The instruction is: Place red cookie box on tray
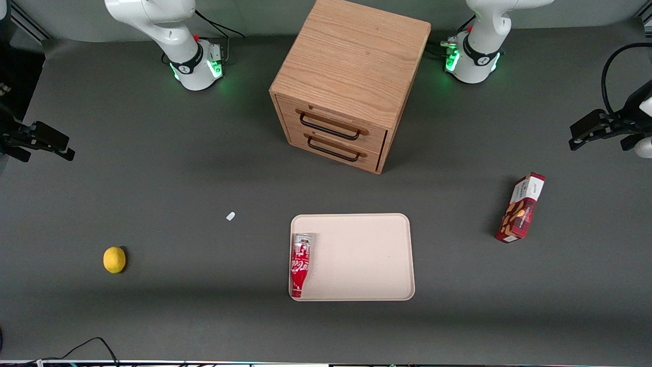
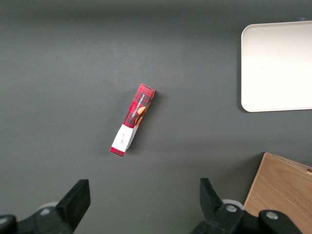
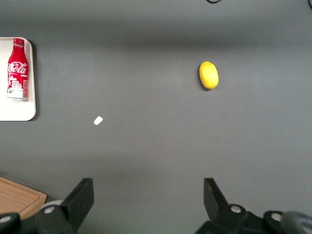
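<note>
The red cookie box lies flat on the grey table toward the working arm's end, its white end pointing away from the front camera. It also shows in the left wrist view as the cookie box. The beige tray sits mid-table, nearer the front camera than the cabinet; one end of the tray shows in the left wrist view. My left gripper hovers high over the table's edge, farther from the front camera than the box and apart from it. The gripper is open, with nothing between its fingers.
A red Coca-Cola bottle-can lies in the tray along the rim nearest the parked arm. A wooden two-drawer cabinet stands at mid-table. A lemon and a small white scrap lie toward the parked arm's end.
</note>
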